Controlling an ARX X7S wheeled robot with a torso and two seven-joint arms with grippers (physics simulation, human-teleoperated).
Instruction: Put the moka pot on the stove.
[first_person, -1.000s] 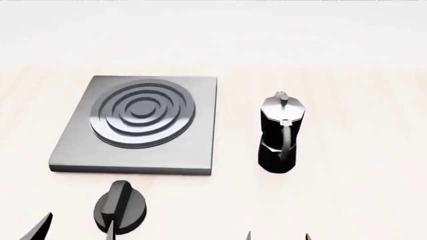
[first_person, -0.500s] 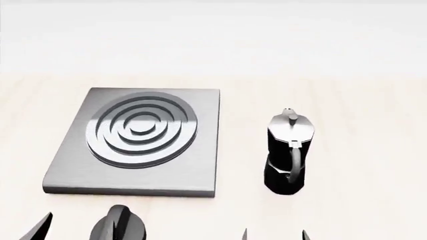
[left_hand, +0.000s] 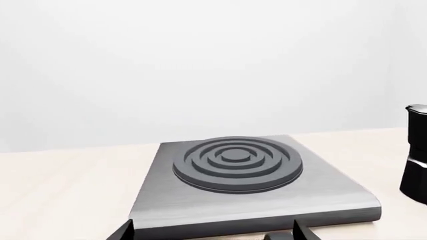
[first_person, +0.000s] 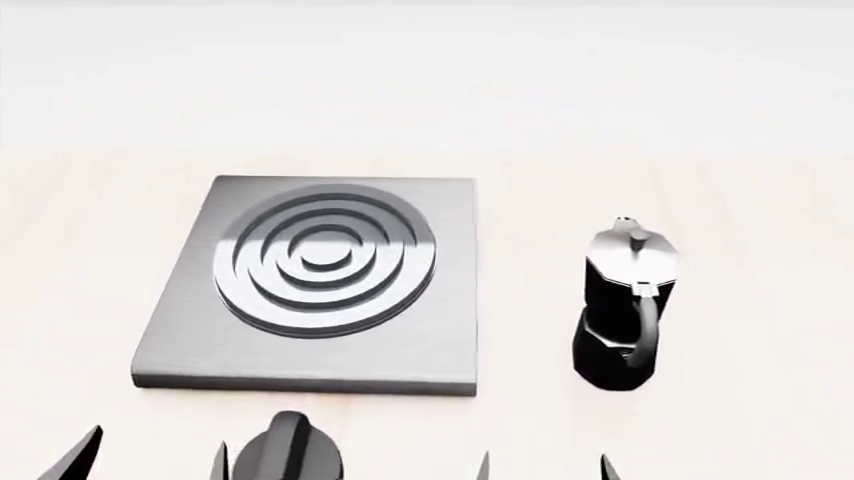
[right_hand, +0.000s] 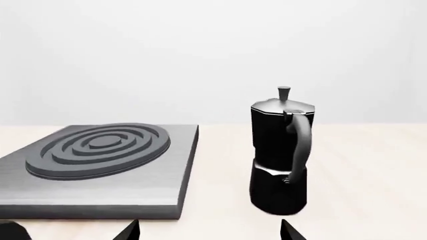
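Since half a second ago the head view has swung, so the flat square grey metal stove (first_person: 314, 290) with raised concentric rings and the small black faceted moka pot (first_person: 622, 310) with its silvery lid both sit further to the right of the picture, while the short black round knob (first_person: 287, 452) with a ridge has slid rightward along the lower edge; the things keep their spacing to each other, so it is the camera that has shifted, not they.

The moka pot stands upright on the pale wooden tabletop (first_person: 747, 250), beside the stove's right edge and apart from it, with bare wood between them. Its curved black handle faces the robot. In the right wrist view the pot (right_hand: 280, 155) is upright next to the stove (right_hand: 100, 170), not touching it. The left wrist view shows the stove (left_hand: 247, 185) square ahead, with the pot (left_hand: 415, 155) to its right, cut by the picture's edge.

The left gripper (first_person: 154, 455) shows only two dark fingertips, spread wide apart and holding nothing, nearer the robot than the stove's front edge. The right gripper (first_person: 545, 465) likewise shows two tips set apart, empty, in front of the pot and short of it
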